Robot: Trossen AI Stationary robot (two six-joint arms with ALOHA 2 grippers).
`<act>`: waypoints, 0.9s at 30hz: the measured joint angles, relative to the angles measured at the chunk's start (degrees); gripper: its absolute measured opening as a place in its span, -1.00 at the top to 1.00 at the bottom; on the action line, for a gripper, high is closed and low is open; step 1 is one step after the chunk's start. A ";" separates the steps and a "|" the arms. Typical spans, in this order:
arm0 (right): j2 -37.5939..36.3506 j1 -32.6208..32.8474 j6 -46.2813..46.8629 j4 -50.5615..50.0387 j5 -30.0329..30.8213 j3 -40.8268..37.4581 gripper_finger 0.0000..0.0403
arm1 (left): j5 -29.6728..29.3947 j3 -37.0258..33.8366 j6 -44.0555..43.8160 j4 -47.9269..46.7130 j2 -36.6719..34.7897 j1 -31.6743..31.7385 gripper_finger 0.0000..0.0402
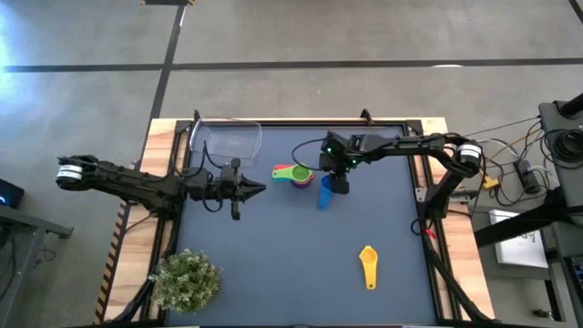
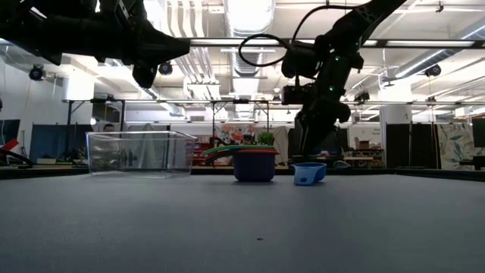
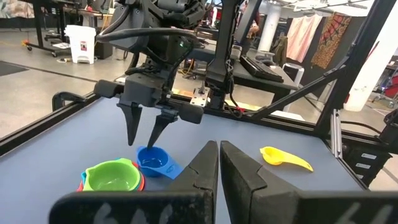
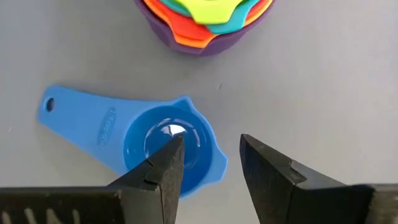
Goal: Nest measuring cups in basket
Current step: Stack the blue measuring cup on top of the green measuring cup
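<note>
With my right gripper (image 4: 208, 163) fingers apart straddling the blue cup (image 4: 165, 149) rim, I judge the pick-up step underway; next requires closing, lifting toward the stack (image 4: 202, 22).

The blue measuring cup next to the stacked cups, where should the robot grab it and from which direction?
Grip the blue measuring cup by its bowl rim, coming straight down: it sits upright and open, handle flat on the table. The right gripper already hovers open above that rim, one finger over the bowl, one outside it. The stacked cups stand clear.
</note>
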 joint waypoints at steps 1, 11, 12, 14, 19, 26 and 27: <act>0.00 0.00 -0.02 -0.02 0.00 -0.07 0.28 | 0.00 0.00 0.00 0.00 0.00 0.00 1.00; 3.76 0.00 -1.13 0.40 -0.03 0.07 0.28 | 0.02 0.00 0.44 -0.23 0.00 0.00 1.00; 3.85 0.00 -1.12 0.87 -0.02 0.09 0.28 | 0.02 0.00 0.49 -0.45 0.00 0.01 1.00; 3.91 0.00 -1.12 1.15 -0.02 0.11 0.28 | 0.02 0.00 0.85 -0.64 0.00 0.01 1.00; 4.00 -0.02 -1.11 1.45 0.00 0.14 0.31 | 0.02 0.00 1.09 -0.72 0.00 0.01 1.00; 4.00 -0.02 -0.62 0.65 -0.04 0.14 0.52 | 0.02 0.00 1.09 -0.72 0.00 0.00 1.00; 4.00 -0.02 -0.31 0.57 -0.04 0.14 0.57 | 0.01 0.00 1.09 -0.72 0.00 0.02 1.00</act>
